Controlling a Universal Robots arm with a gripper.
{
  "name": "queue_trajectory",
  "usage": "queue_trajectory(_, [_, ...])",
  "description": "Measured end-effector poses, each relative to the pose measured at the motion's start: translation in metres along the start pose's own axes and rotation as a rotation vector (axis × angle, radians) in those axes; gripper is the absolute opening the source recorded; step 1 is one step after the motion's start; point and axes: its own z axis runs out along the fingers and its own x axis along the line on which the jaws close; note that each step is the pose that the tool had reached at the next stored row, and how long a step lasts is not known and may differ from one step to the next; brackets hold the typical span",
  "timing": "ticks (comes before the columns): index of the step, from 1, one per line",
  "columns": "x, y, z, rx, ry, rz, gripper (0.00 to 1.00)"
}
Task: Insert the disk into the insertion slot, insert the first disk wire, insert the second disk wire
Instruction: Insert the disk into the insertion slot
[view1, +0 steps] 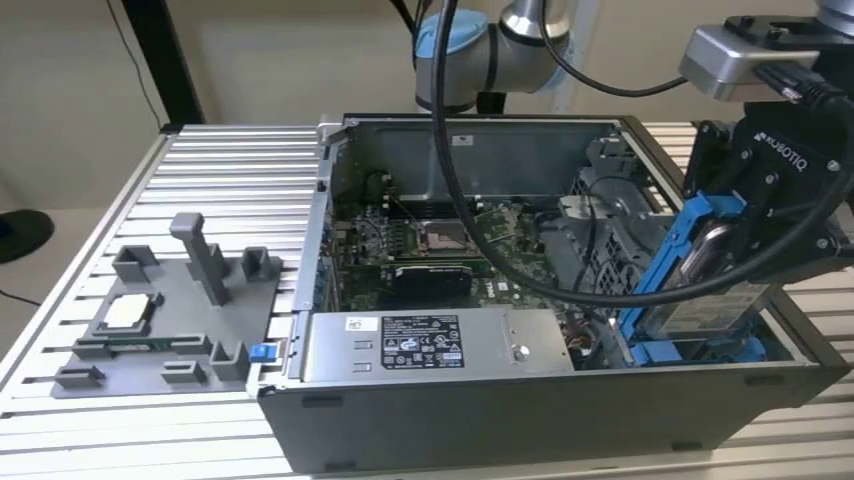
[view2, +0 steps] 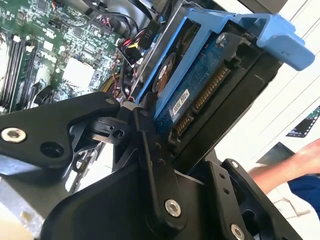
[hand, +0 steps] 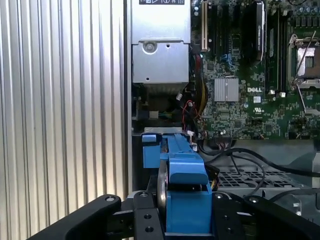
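The pincer's (view2: 182, 137) black linkage is sitting closest to the lens in both wrist views, and its fingers (view2: 150, 150) are clamping the disk (view2: 200, 75) by its two flat sides. In the first wrist view the pincer (hand: 182, 210) is closing on the disk's (hand: 185, 170) bright blue frame. In the exterior view the pincer (view1: 741, 240) is holding the disk (view1: 714, 300) steeply tilted, with the disk's lower end reaching down into the insertion slot (view1: 654, 352) directly beneath the pincer. Beyond the pincer the green motherboard (hand: 250, 90) is lying in the open case, and the grey power-supply box (view1: 427, 345) is sitting well apart from the pincer. A person's hand (view2: 295, 160) is showing behind the pincer in the second wrist view.
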Motion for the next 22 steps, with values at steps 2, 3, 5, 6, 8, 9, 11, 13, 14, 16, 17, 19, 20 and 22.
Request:
queue_trajectory(2, [0.0, -0.0001, 0.0035, -0.0006, -0.0003, 0.005, 0.0])
queue_trajectory(3, [0.0, -0.0002, 0.0053, -0.001, -0.0004, 0.008, 0.0])
queue_trajectory(5, [0.0, -0.0003, 0.0089, -0.0014, -0.0004, 0.012, 0.0])
queue_trajectory(6, [0.0, -0.0004, 0.0108, -0.0015, -0.0007, 0.014, 0.0])
queue_trajectory(8, [0.0, -0.0006, 0.0143, -0.0016, -0.0007, 0.017, 0.0])
queue_trajectory(9, [0.0, -0.0006, 0.0157, -0.0017, -0.0008, 0.019, 0.0])
queue_trajectory(11, [-0.0001, -0.0007, 0.017, -0.0016, -0.0008, 0.02, 0.0])
queue_trajectory(13, [0.0, -0.0006, 0.0169, -0.0019, -0.0014, 0.02, 1.0])
queue_trajectory(14, [0.0, -0.0006, 0.017, -0.0018, -0.0019, 0.02, 1.0])
queue_trajectory(16, [0.0, -0.0007, 0.017, -0.0017, -0.0019, 0.02, 1.0])
queue_trajectory(17, [0.0, -0.0007, 0.0172, -0.0017, -0.0024, 0.02, 1.0])
queue_trajectory(19, [0.0, -0.0007, 0.0171, -0.0017, -0.0025, 0.02, 1.0])
queue_trajectory(20, [-0.0002, -0.0009, 0.0172, -0.0018, -0.0025, 0.02, 1.0])
queue_trajectory(22, [-0.001, -0.0025, 0.0174, -0.0018, -0.0026, 0.02, 1.0])
